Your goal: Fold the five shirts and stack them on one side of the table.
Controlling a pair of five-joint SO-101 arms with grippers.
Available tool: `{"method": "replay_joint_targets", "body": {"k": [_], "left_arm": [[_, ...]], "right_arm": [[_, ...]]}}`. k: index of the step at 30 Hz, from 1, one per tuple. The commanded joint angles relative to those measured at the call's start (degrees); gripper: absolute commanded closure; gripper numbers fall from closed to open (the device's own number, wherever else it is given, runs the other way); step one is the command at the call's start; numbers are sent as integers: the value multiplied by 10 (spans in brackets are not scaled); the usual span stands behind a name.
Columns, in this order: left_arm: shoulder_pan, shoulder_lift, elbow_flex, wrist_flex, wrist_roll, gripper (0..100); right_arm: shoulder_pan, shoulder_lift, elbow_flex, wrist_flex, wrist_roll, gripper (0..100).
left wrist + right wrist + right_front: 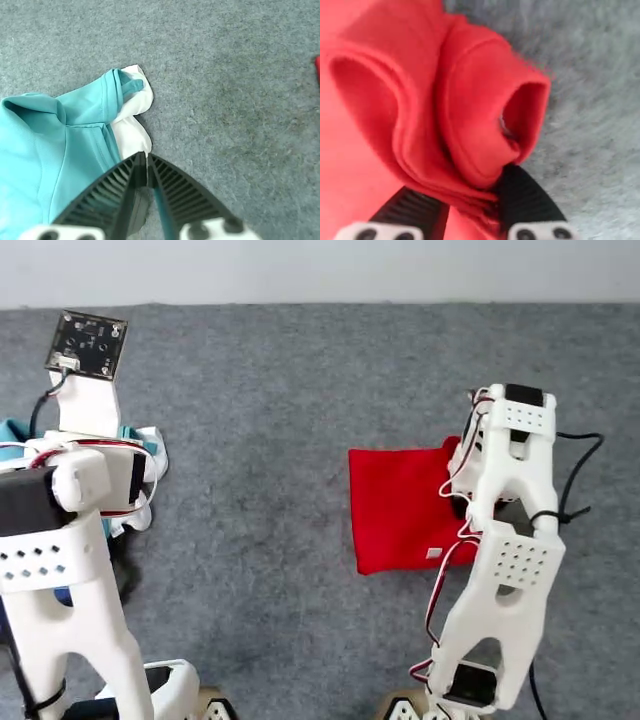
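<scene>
A red shirt (400, 510) lies folded on the grey table at centre right, and one arm stands over its right edge. In the right wrist view my right gripper (465, 185) is shut on a bunched fold of the red shirt (470, 115), with the cloth pinched between its black fingers (525, 200). At the table's left edge a teal shirt (50, 150) lies crumpled over a white shirt (132, 135). My left gripper (147, 165) hangs well above the white cloth, its tips pressed together. The other arm covers most of this pile (150, 445) in the high view.
Bare grey carpet-like surface (260, 420) spreads between the two arms and toward the far edge. A small black board (90, 345) sits on the left arm near the back left. Cables (580, 470) trail beside the right arm.
</scene>
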Motion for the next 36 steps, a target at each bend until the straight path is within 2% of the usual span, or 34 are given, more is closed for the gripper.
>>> {"method": "replay_joint_targets", "body": {"k": [1, 9, 11, 16, 18, 20, 22, 26, 32, 36], "left_arm": [[1, -12, -2, 6, -8, 985], [2, -12, -2, 6, -6, 985], [2, -12, -2, 6, -7, 985], [2, -12, -2, 6, -6, 985], [2, -12, -2, 6, -5, 985], [2, -12, -2, 6, -5, 985], [2, -12, -2, 6, -5, 985], [2, -12, -2, 6, -5, 985], [2, -12, -2, 6, -4, 985], [2, -12, -2, 6, -4, 985]], "right_arm": [[28, -40, -18, 7, 102, 988], [69, -59, -56, -105, 435, 989], [70, -58, -87, -145, 495, 989], [54, -58, -109, -230, 571, 989], [45, -58, -109, -235, 573, 983], [38, -59, -109, -229, 572, 931], [37, -65, -113, -219, 549, 841], [36, -93, -127, -206, 383, 748], [4, -154, -128, -116, 173, 721], [-21, -178, -127, -57, -35, 721]]}}
